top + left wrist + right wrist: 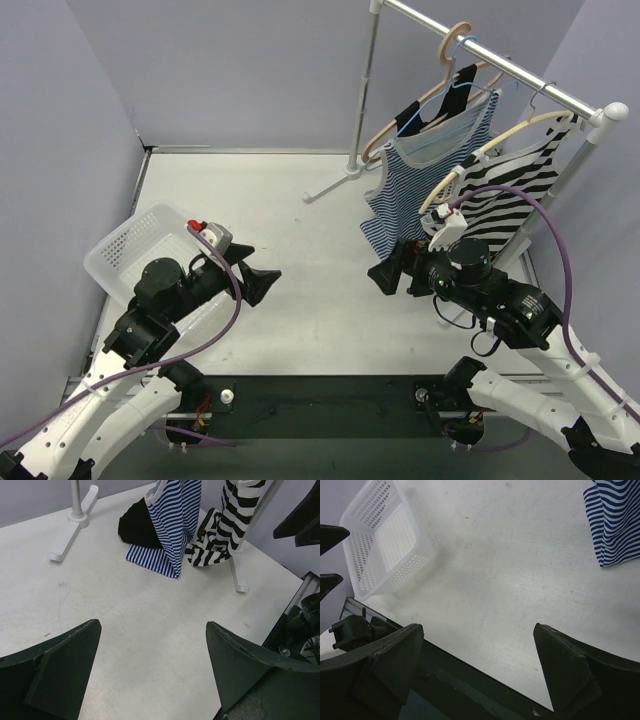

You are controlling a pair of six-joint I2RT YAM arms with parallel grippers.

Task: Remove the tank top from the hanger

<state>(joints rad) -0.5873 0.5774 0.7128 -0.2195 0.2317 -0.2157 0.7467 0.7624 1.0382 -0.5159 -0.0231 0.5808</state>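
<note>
A blue-and-white striped tank top hangs on a light-blue hanger on the white rail, with a black garment behind it. A black-and-white striped tank top hangs on a cream hanger beside it. Both hems reach the table in the left wrist view: blue stripes, black stripes. My left gripper is open and empty over the table, left of the clothes. My right gripper is open and empty, just in front of the blue top's hem.
A white mesh basket stands at the left edge, and shows in the right wrist view. The rack's upright pole and foot stand at the back; another foot lies right of the clothes. Purple walls enclose the table.
</note>
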